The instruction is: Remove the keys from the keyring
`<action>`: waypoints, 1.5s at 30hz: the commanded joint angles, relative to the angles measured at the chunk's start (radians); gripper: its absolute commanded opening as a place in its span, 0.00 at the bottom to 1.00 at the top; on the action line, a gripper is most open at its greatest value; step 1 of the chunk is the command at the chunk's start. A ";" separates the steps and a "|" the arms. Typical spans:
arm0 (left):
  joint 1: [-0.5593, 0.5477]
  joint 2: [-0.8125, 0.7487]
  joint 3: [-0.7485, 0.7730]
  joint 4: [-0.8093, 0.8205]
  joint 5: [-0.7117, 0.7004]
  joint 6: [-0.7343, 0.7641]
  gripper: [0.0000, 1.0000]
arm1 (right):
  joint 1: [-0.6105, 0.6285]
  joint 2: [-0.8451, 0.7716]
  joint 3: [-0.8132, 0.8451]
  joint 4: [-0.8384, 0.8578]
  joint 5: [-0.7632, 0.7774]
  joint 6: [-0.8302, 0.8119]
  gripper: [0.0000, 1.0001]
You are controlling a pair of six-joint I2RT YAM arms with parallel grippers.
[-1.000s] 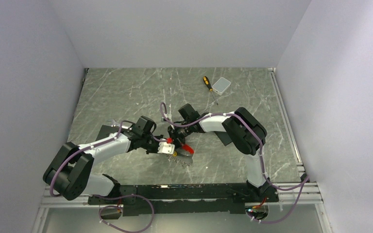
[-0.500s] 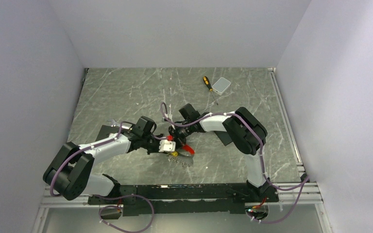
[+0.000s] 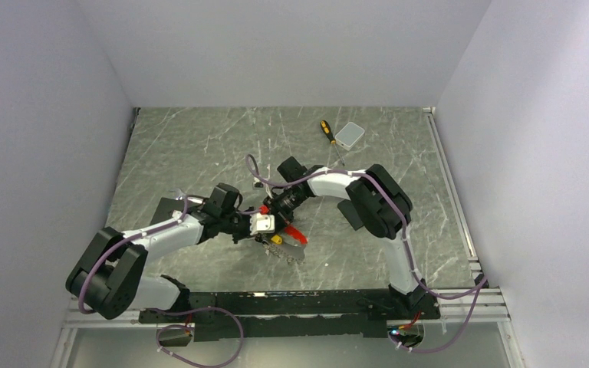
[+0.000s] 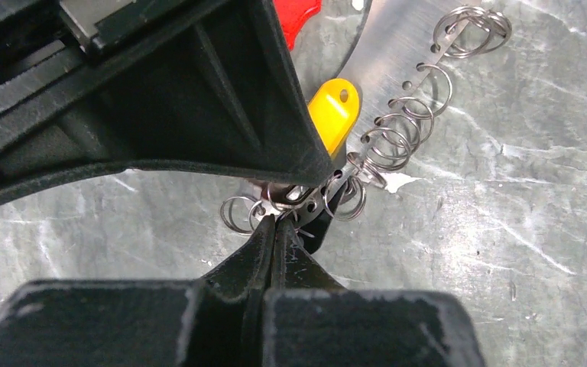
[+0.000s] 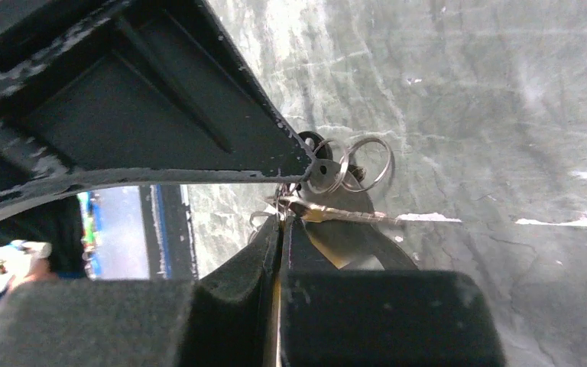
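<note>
**Both grippers clenched at the key bunch**

The left gripper (image 3: 263, 225) and the right gripper (image 3: 274, 208) meet almost tip to tip low over the table (image 3: 184, 146). The right one is just beyond the left, on its far side.

In the left wrist view, the left gripper's fingers are pressed together on the keyring (image 4: 290, 197), pinching its wire among small loops right at the tips. A chain of rings (image 4: 401, 126) runs away from those tips to the upper right, across a flat silvery blade (image 4: 394, 46) with holes. A yellow tab (image 4: 335, 113) sits just past the tips.

In the right wrist view, the right gripper's fingers are clamped on one of the keys (image 5: 344, 215), a thin brass-coloured one seen edge-on. Two small rings lie just beyond those tips.

From above, the bunch lies on the table just nearer than both grippers, with the red strip (image 3: 295, 232) beside the right gripper's tips. A screwdriver (image 3: 327, 133) and a clear box (image 3: 350, 136) lie well beyond the right gripper.
</note>
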 commanded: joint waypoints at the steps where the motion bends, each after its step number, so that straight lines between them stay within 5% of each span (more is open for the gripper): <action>1: 0.015 -0.051 -0.027 0.063 -0.040 -0.037 0.00 | -0.010 0.079 0.087 -0.292 -0.006 -0.007 0.00; 13: 0.013 -0.119 -0.112 0.087 -0.032 0.060 0.00 | -0.009 0.102 0.117 -0.382 0.061 0.008 0.00; 17: 0.012 -0.140 -0.071 -0.020 0.032 0.126 0.00 | -0.008 0.102 0.119 -0.384 0.054 -0.017 0.00; 21: 0.009 -0.089 0.031 -0.145 0.066 0.169 0.23 | -0.005 0.067 0.078 -0.326 0.065 -0.014 0.00; 25: -0.004 -0.039 0.109 -0.240 0.113 0.235 0.35 | -0.002 0.023 0.048 -0.278 0.071 -0.011 0.00; 45: -0.147 0.043 0.131 -0.171 0.064 0.217 0.41 | 0.022 -0.151 -0.089 -0.127 0.050 -0.063 0.00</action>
